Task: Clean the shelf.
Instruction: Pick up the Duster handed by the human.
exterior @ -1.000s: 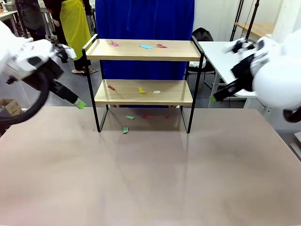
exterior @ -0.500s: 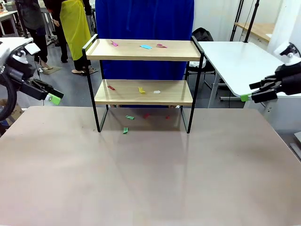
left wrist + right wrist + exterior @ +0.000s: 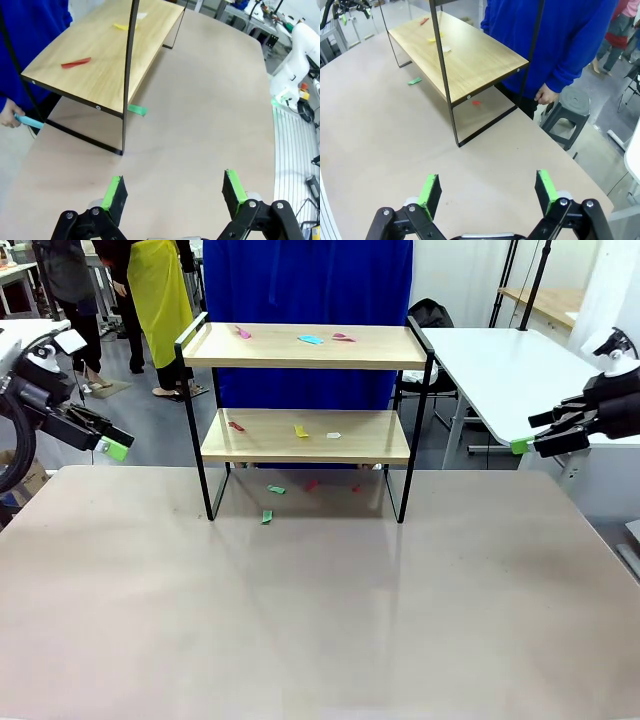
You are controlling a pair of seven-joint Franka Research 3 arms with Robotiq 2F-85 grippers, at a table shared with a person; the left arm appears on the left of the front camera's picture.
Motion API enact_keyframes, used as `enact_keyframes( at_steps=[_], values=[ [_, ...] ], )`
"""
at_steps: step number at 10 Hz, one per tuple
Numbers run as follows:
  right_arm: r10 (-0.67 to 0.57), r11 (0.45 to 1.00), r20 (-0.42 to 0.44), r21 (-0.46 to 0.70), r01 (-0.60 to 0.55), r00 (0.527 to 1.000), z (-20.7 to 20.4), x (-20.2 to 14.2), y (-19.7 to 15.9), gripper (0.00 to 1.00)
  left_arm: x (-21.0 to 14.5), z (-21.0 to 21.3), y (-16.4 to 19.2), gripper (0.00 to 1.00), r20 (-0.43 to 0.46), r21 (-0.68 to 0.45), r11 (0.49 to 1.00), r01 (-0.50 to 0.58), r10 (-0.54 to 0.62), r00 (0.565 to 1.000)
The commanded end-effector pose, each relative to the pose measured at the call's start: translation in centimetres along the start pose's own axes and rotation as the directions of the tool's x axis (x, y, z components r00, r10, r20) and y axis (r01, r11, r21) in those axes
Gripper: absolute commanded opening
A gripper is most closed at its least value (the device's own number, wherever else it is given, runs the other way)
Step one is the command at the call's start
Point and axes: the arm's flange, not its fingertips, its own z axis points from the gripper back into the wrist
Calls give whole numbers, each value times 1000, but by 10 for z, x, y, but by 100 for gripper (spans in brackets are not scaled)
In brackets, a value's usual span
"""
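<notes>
Front view: the shelf [image 3: 380,348] stands at the far middle of the table [image 3: 320,620], with coloured scraps [image 3: 300,431] on both boards and beneath. Left gripper [image 3: 112,443] and right gripper [image 3: 524,435] hang well apart, both spread and empty. The scraps look thin and flimsy and probably need pinching at their edges, while the light rack may slide if bumped. Black posts and a person [image 3: 555,45] behind crowd access.

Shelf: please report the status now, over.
Left gripper and right gripper open, empty, off to either side. Shelf has paper scraps on both boards. Person in blue close behind it.
</notes>
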Motion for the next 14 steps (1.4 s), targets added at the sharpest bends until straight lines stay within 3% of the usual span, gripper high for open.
enact_keyframes(
  at_steps=[1, 3, 4, 7, 11, 14],
  values=[
    [-5, 1000, 1, 4, 5, 1000, -1, -2, -1, 100, 3, -4, 32, 100, 48, 41, 999, -9, 7, 999],
    [-8, 995, 76, 100, 0, 997, -19, 7, -71, 100, -1, -8, 86, 100, 88, 16, 999, -34, 32, 996],
    [-18, 989, 126, 147, 0, 992, -25, 5, -94, 100, -7, -8, 119, 100, 155, -49, 999, -21, 28, 988],
    [-2, 966, 253, 251, -63, 967, -48, -31, -154, 100, -34, -7, 172, 100, 320, -188, 981, 49, 13, 947],
    [18, 945, 430, 289, -156, 902, -62, -85, -180, 100, -84, -3, 208, 100, 498, -218, 958, 184, -52, 865],
    [-37, 950, 467, 292, -115, 883, -61, -98, -182, 100, -99, -9, 211, 100, 546, -260, 934, 246, -68, 835]
  ],
)
